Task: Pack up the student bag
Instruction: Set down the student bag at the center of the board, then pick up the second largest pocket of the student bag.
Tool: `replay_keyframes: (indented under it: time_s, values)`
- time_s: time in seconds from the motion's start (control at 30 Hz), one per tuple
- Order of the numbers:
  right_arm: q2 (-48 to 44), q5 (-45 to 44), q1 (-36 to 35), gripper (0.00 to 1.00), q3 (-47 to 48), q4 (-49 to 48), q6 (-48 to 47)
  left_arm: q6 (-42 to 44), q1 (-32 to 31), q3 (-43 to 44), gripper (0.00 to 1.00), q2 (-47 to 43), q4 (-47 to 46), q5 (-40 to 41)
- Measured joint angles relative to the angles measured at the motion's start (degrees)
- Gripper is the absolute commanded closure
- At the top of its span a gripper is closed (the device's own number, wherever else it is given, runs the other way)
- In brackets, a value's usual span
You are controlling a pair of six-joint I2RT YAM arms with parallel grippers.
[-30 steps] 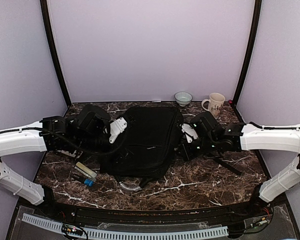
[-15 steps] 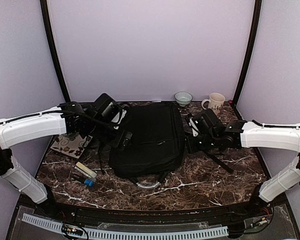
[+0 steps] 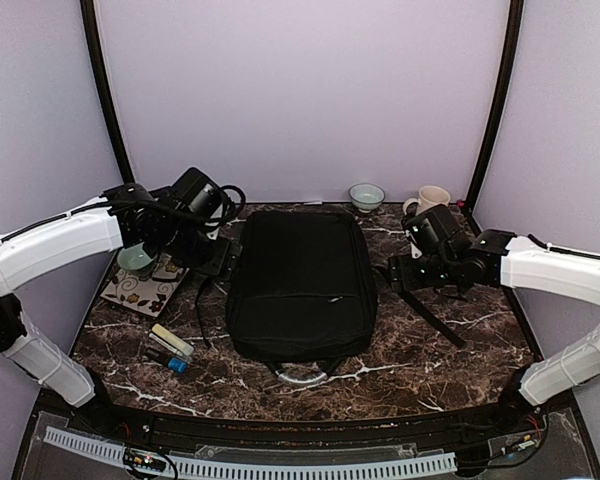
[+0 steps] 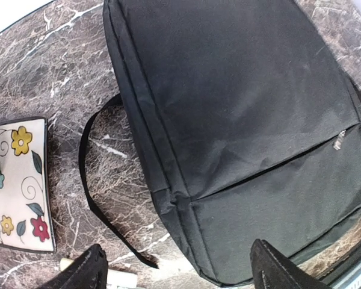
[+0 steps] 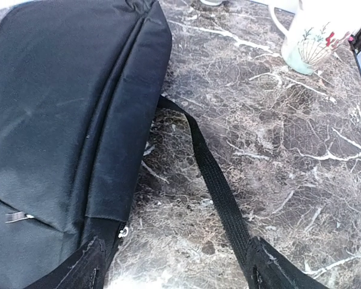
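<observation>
At lower left, pen-like items lie outside. The student bag lies flat at centre, released: both arms have drawn back, left gripper and right gripper wide and empty. I think packing can continue.

Lab booth — lilac walls, marble table
</observation>
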State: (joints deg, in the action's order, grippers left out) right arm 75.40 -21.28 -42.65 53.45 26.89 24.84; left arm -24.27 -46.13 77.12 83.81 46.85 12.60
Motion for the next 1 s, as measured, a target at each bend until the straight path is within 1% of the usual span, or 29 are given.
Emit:
replay_keyframes:
  time_s: [0.13,0.27,0.33,0.43,0.53,0.63,0.7,0.87,0.9,0.97,1.0]
  values:
    - [-2.3,1.5,0.2,0.19,0.3,0.6,1.3,1.4,0.2,-0.3,0.27,-2.1,-3.2,-4.5]
    - [-2.3,7.6,0.5,0.19,1.9,0.6,3.3,2.1,-0.4,-0.2,0.30,-1.8,-7.4,-9.8]
    - [-0.9,11.0,0.7,0.19,3.6,1.1,4.5,2.5,-1.3,1.3,0.31,0.9,-8.2,-10.7]
    - [1.9,14.5,1.2,0.19,5.9,2.1,5.8,3.4,-3.5,5.8,0.33,7.4,-9.0,-11.7]
    - [3.8,17.3,1.8,0.20,6.2,3.1,7.0,4.9,-6.0,13.2,0.33,15.9,-8.9,-13.0]
    - [4.5,20.0,3.1,0.21,6.1,4.0,8.4,8.8,-8.7,20.1,0.33,23.3,-8.3,-13.9]
    - [4.3,21.3,3.9,0.22,5.6,4.0,9.3,12.9,-10.6,24.0,0.33,27.0,-7.9,-14.1]
    - [3.0,23.6,5.1,0.22,2.4,4.0,10.9,22.8,-13.0,25.9,0.36,30.2,-7.5,-14.5]
    - [2.3,24.2,5.3,0.22,1.4,4.0,11.3,24.8,-13.1,26.1,0.38,30.5,-7.5,-14.8]
    - [1.3,24.5,5.7,0.23,0.0,4.2,11.9,27.6,-12.8,26.5,0.49,31.3,-7.1,-15.4]
    - [0.8,24.5,5.9,0.23,-0.5,4.2,12.1,28.9,-12.6,27.3,0.52,32.0,-6.6,-15.7]
